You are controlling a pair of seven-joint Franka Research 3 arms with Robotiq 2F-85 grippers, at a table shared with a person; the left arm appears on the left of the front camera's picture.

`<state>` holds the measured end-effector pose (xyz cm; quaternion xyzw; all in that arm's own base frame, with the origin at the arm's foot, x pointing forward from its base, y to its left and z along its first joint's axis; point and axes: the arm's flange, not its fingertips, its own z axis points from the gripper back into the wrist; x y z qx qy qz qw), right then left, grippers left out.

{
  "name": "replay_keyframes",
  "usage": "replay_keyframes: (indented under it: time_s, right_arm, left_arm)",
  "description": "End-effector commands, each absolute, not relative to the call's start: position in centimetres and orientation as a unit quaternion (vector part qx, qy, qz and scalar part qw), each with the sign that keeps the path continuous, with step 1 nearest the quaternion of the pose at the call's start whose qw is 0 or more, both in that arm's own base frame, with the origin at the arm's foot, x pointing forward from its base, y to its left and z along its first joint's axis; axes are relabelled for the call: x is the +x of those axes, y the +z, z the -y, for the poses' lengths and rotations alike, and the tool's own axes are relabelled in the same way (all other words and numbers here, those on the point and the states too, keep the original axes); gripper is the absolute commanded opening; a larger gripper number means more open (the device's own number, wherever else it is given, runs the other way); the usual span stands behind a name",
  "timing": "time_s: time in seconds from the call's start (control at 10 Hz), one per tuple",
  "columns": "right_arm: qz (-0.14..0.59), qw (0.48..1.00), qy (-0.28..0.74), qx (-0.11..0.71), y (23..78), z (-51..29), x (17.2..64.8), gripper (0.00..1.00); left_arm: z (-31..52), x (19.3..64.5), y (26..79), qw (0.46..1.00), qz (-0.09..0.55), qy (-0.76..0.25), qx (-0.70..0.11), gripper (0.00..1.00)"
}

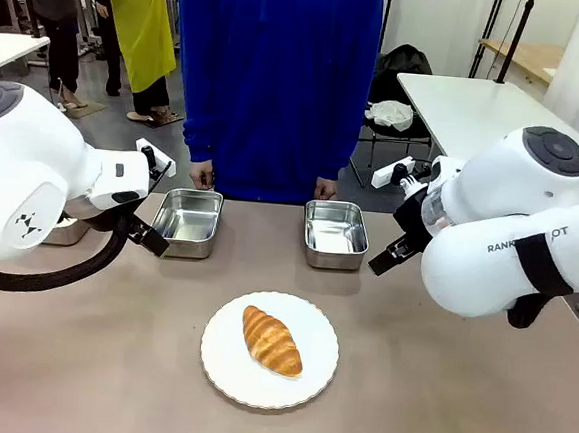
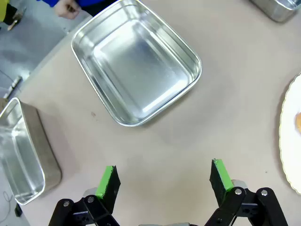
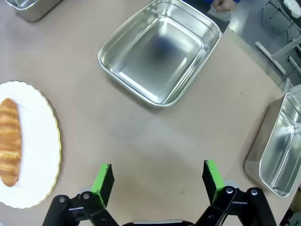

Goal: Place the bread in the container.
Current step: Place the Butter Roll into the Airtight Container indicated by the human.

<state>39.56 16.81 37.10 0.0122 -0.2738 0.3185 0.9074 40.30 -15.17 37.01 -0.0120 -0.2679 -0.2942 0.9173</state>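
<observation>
Counter [image 1: 76, 380] runs bare along its near edge, with open room on both sides of the white plate [image 1: 222, 372] at its middle. Nothing of the job looks done yet: the bread [image 1: 272, 340] lies on that plate, well apart from both grippers. The left gripper [image 2: 163, 172] and right gripper [image 3: 157, 170] each hang over bare counter, jaws spread wide with nothing between them. Two steel pans, the left pan [image 1: 187, 219] and the right pan [image 1: 335, 230], sit empty near the far edge with a clear gap between them. Which one is the container meant, I can't say. A person's hands [image 1: 202, 176] rest just behind them, so I'd reckon that far edge is the tight spot.
</observation>
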Motion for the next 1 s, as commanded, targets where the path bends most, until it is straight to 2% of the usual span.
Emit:
replay_keyframes:
  time_s: [0.0, 0.9]
  right_arm:
    - [0.274, 0.907, 0.319, 0.012, 37.10, -16.82, 39.56, 1.00]
    - [0.274, 0.907, 0.319, 0.012, 37.10, -16.82, 39.55, 1.00]
  left_arm:
    - [15.18, 40.29, 37.03, 0.917, 0.268, -0.294, -0.012, 1.00]
    - [15.23, 40.28, 37.01, 0.917, 0.268, -0.295, -0.012, 1.00]
